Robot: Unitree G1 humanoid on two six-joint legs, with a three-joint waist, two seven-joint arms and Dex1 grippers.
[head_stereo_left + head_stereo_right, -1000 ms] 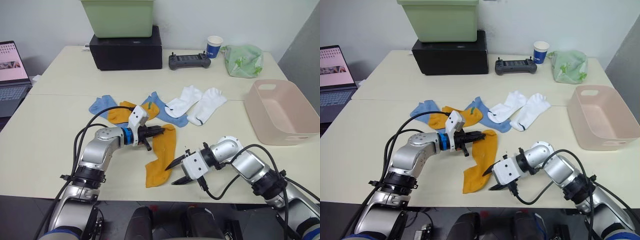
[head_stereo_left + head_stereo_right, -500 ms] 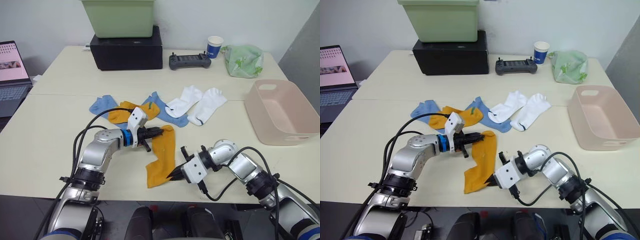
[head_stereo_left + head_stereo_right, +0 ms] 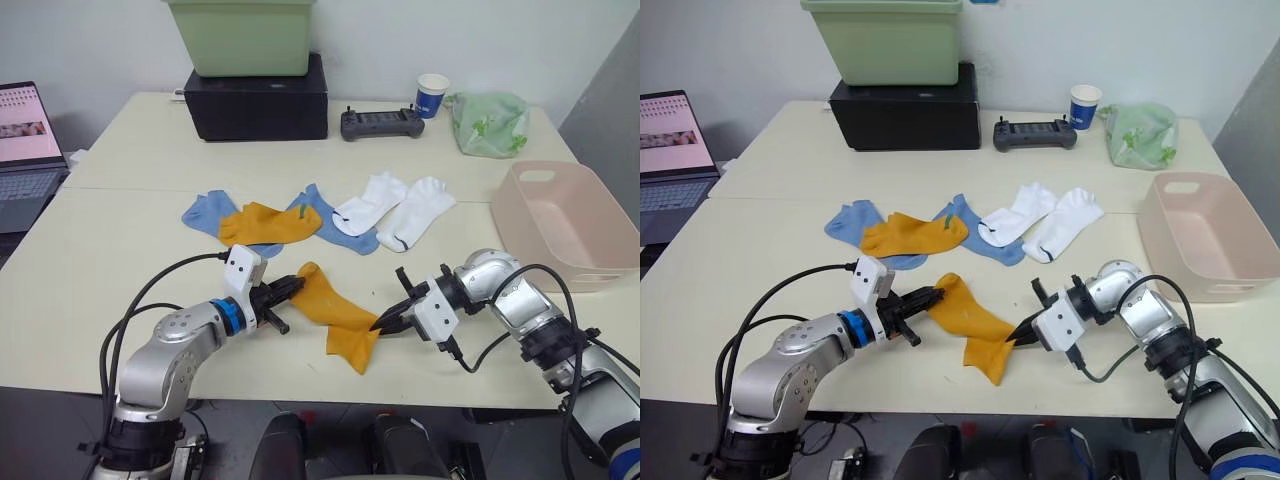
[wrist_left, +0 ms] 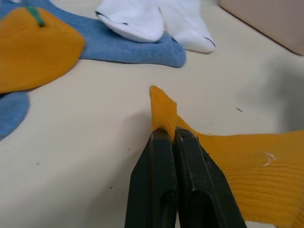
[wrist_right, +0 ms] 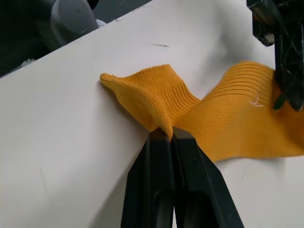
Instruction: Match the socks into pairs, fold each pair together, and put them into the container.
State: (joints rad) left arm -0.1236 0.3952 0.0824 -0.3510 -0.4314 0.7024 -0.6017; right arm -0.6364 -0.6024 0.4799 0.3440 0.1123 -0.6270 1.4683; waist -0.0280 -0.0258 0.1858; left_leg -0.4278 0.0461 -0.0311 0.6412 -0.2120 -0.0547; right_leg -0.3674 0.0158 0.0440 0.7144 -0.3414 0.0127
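Together we hold one mustard-orange sock [image 3: 335, 310] stretched low over the bench [image 3: 110, 250]: the left gripper [image 3: 292, 288] has its jaws pinched tight on one end, the right gripper [image 3: 385, 322] has its jaws pinched tight on the other, near the front edge. Behind it lies the second mustard-orange sock [image 3: 265, 223], overlapping the two light blue socks [image 3: 205, 211], with the two white socks [image 3: 395, 205] just beside them. At the right edge of the bench sits the pale pink basin [image 3: 560, 225]; we see no sock inside it. At the back, a light green bin [image 3: 238, 35] stands on a black box [image 3: 258, 100].
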